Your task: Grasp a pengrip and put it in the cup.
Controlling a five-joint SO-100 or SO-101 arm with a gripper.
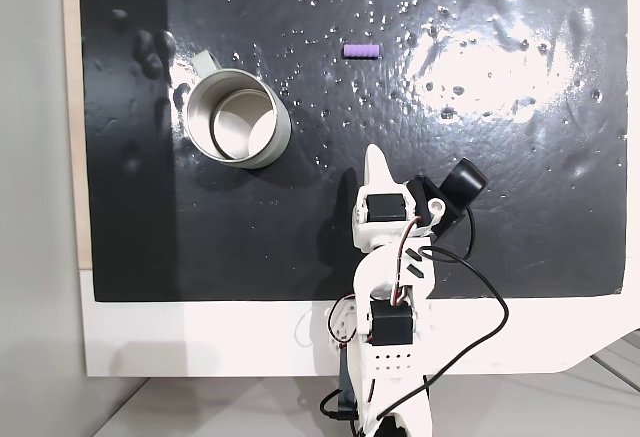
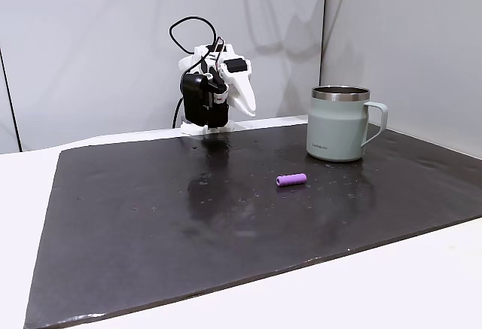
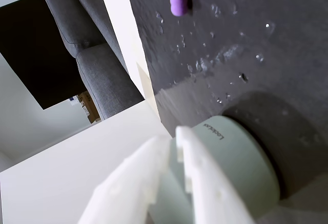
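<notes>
One fixed view looks straight down, another faces the arm low across the mat (image 2: 226, 223); the wrist view sits close.

Black mat (image 1: 300, 247) bearing cup (image 1: 236, 117), pengrip (image 1: 361, 51)

The dark mat on the table (image 2: 151, 216) lay open between the folded arm and the pengrip (image 2: 291, 180), with bare surface on every side of the little tube. The cup (image 2: 337, 123) was the one upright obstacle, standing well apart from the pengrip, its mouth unobstructed from above (image 1: 236, 115).
</notes>
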